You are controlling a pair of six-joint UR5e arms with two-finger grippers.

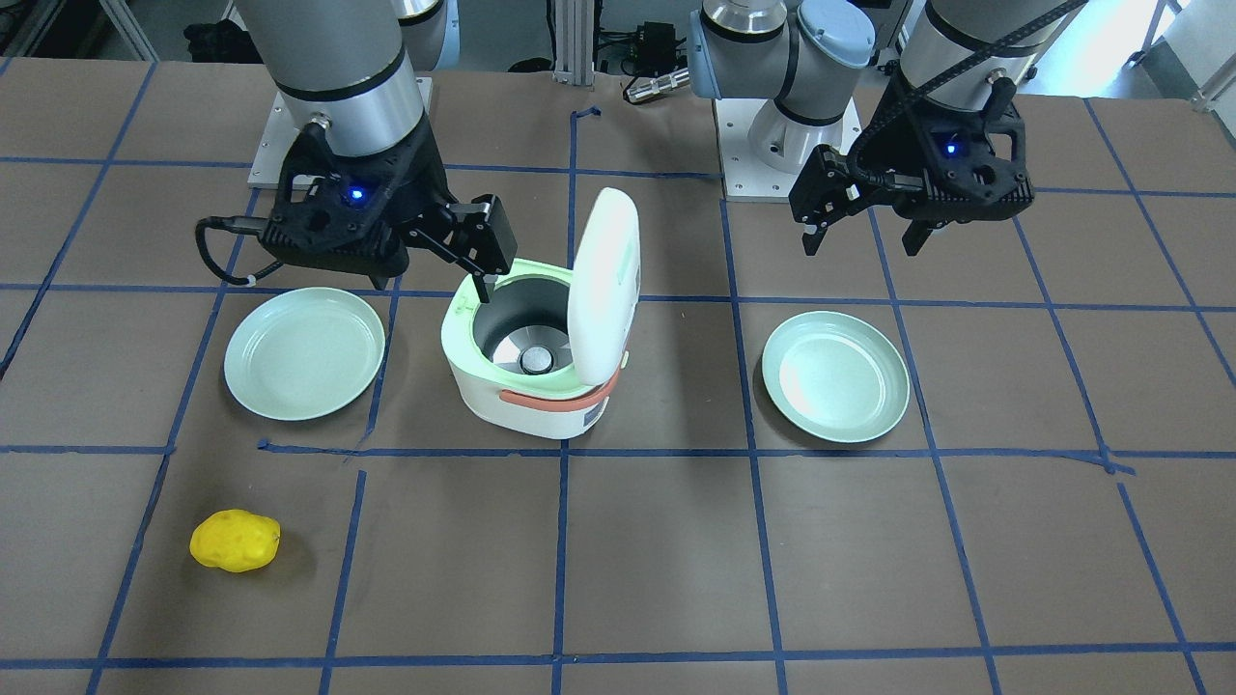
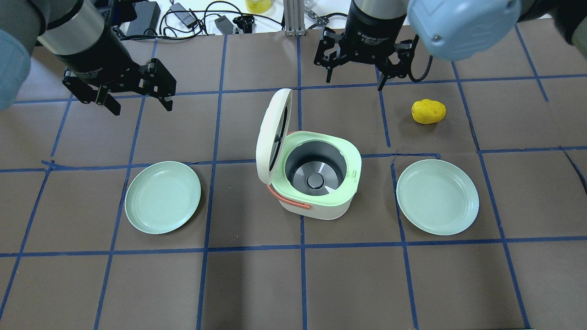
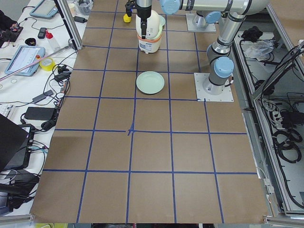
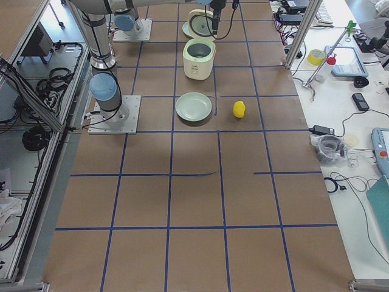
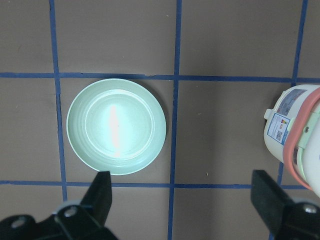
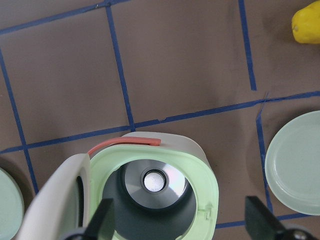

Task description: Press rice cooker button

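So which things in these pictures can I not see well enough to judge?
- The button: the raised lid turns its outer face away in the overhead view; front-facing shows no clear pad; side views are too small.
- Label on the rice cooker: print too small to read, left wrist view.
- Yellow lumpy object: potato or lemon, too small to tell, side views only.

White rice cooker (image 2: 321, 211), coral handle (image 2: 289, 200), brown blue-gridded table (image 2: 275, 284).

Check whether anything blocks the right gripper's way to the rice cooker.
Nothing visible does. The open right gripper hangs above the small white rice cooker, only air between them; its rounded white lid stands raised, off to one side.
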